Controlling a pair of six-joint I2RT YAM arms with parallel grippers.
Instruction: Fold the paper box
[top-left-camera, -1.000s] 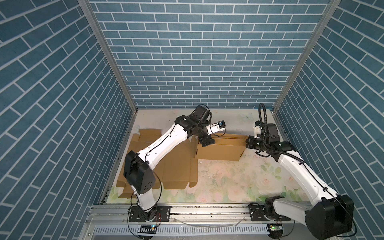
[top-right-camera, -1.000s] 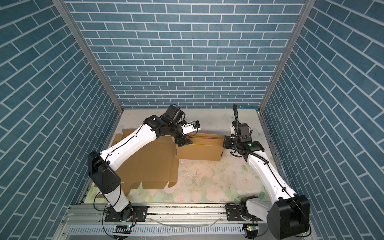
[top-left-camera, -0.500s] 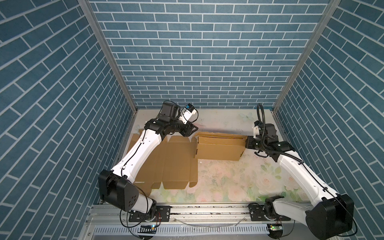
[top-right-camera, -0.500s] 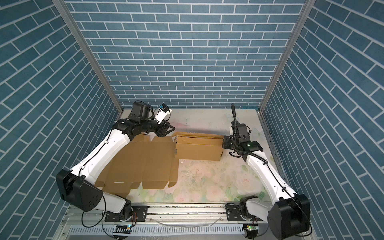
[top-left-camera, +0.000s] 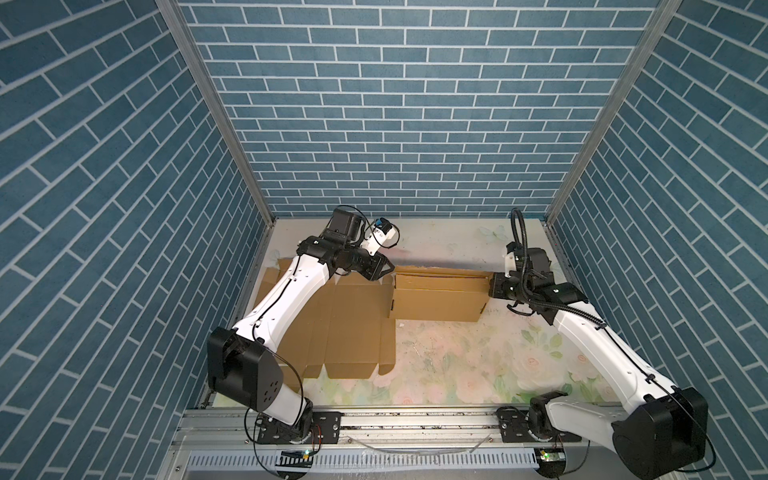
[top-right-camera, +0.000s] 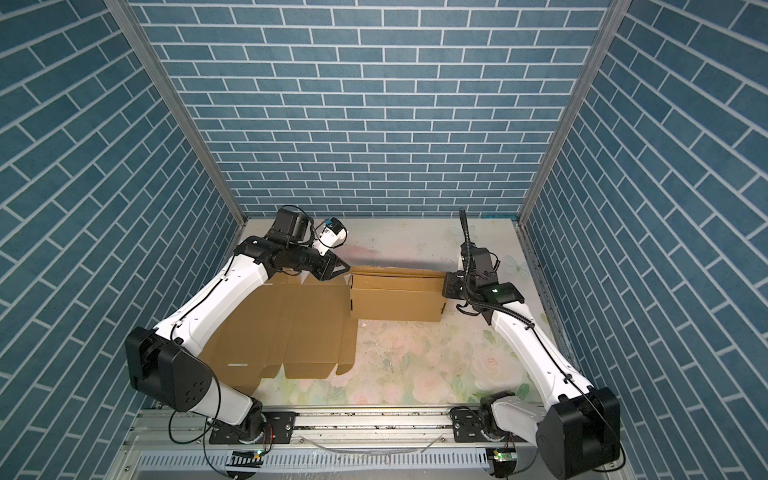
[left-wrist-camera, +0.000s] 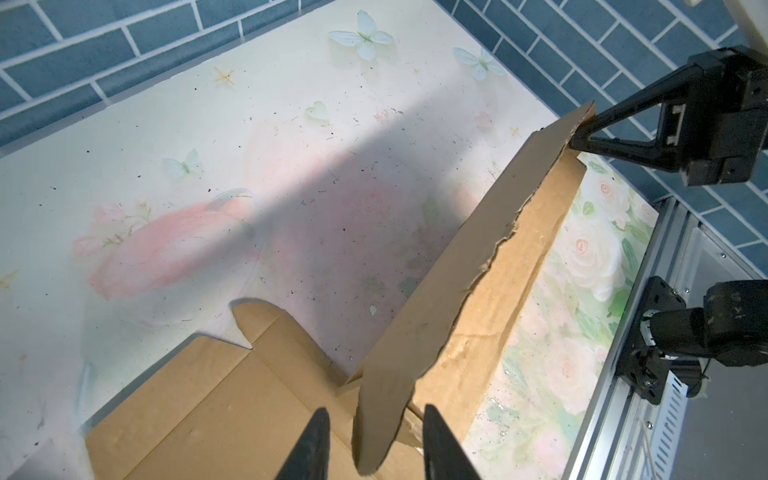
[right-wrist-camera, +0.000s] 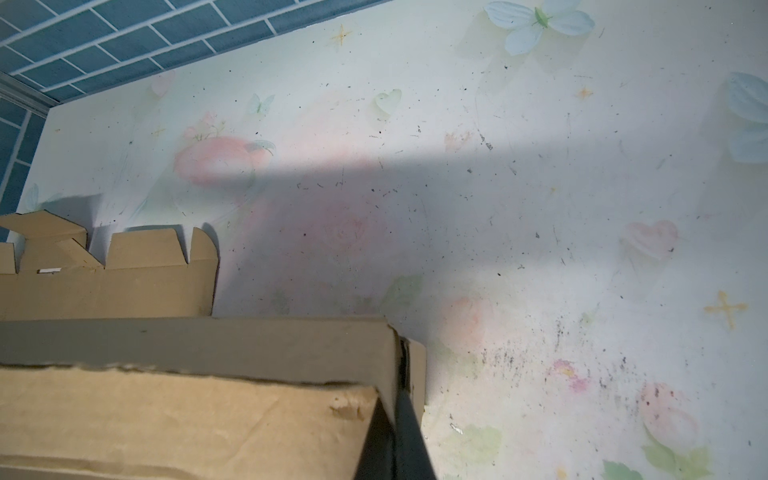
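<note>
Standing upright toward the back edge of the worktop (top-left-camera: 457, 365), one raised panel of the paper box (top-left-camera: 436, 299) has the right gripper (left-wrist-camera: 582, 134) clamped on its right end. The rest lies flat toward the left edge. The left gripper (top-left-camera: 385, 274) straddles the panel's left end, fingers (left-wrist-camera: 311, 440) apart.

Both top views sit high up front, looking down toward the brick back wall (top-right-camera: 374, 124), so they share the whole floral table (top-left-camera: 436, 361). Wrist cams are super close. The left one looks along the raised cardboard flap (left-wrist-camera: 457, 291) toward the right gripper (left-wrist-camera: 582, 133), and the right one skims that same flap.
</note>
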